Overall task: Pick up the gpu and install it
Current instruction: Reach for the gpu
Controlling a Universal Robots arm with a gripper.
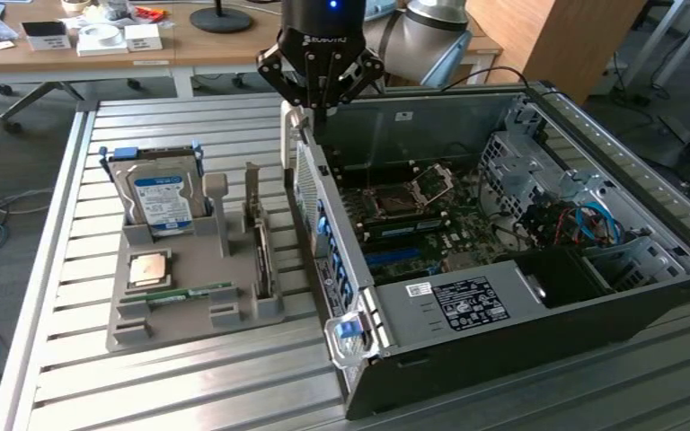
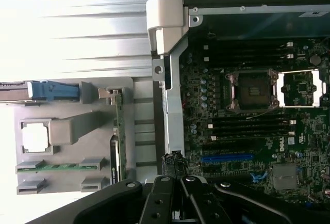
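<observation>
Exterior view: the pincer (image 1: 317, 109), closed and empty, hangs over the open computer case (image 1: 525, 337); the gpu (image 1: 258, 242) stands edge-up in the grey holder (image 1: 177, 314), below and beside it, long axis parallel to the case's wall.

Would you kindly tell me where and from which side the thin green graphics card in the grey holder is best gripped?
Probably its upper long edge: the thin green graphics card stands on edge in a slot of the grey plastic holder, its lower edge buried. Come straight down from above, pinching across its flat faces, clear of the silver end bracket.
</observation>
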